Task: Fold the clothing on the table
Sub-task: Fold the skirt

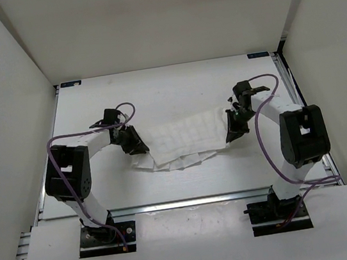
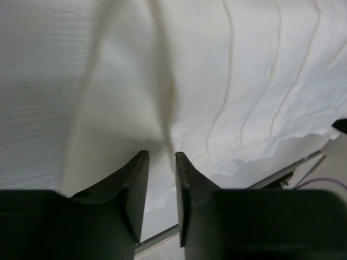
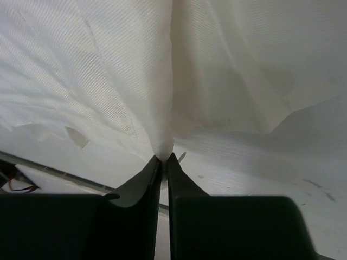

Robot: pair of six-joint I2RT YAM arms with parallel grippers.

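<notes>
Clothing (image 1: 184, 140) — white, creased in a grid — is spread in the middle of the desk (image 1: 155, 90) between the two arms, its near edge bunched in layers. Its right end is pinched and raised by the closed right fingers (image 3: 142, 181); the left fingers (image 2: 135, 184) are parted, with a fold met at their tips.

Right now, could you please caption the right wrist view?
Right end effector pinching a gathered fold of white clothing above the table.

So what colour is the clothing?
The clothing is white with faint grid creases, clearest in the top view.
</notes>
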